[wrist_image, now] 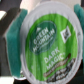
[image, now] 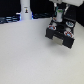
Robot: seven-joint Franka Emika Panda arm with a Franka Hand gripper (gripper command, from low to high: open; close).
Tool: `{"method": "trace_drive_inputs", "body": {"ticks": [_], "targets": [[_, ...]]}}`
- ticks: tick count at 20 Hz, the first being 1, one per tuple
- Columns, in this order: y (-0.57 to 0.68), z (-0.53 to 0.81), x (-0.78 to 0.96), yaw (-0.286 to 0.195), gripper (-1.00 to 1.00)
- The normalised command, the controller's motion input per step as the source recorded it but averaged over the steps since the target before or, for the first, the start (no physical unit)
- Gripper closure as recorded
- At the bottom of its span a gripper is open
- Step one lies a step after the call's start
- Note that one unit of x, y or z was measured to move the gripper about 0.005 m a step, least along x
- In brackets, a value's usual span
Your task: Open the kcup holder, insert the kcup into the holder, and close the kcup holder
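Seeing the kcup (wrist_image: 47, 42) fill almost the whole wrist view: round green lid facing the camera, white rim around it, "Green Mountain" logo and "Dark Magic" text readable. Teal finger pads (wrist_image: 11, 45) sit against the rim on opposite sides, one clearly visible, the other only a sliver at the frame edge. So I read the gripper (wrist_image: 46, 44) as pinched onto the pod, lid toward the wrist camera.

Exterior view is low-res. Gripper (image: 60, 21) hangs directly above the kcup holder (image: 59, 36), near the exterior view's right, toward the back of the white table (image: 30, 60). I can't make out the pod itself from this angle; it's too small and buried in the finger area.

Holder is a black boxy unit, angled to the camera. Some reddish and white blobs show on its top side, too blurred to call. I can't tell from here whether a drawer is pulled out or flush.

Tall white bottle-shaped object (image: 24, 11) stands at the back, toward the exterior view's left, well apart from the holder.
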Motion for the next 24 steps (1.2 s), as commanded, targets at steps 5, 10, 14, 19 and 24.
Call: {"method": "trace_drive_inputs", "body": {"ticks": [5,10,14,19,24], "targets": [[0.04,-0.07,0.15,-0.013,1.0],[0.03,-0.09,0.05,-0.007,1.0],[0.13,0.19,0.19,-0.001,1.0],[0.24,0.26,0.4,-0.017,1.0],[0.26,0.17,0.49,-0.007,1.0]]}}
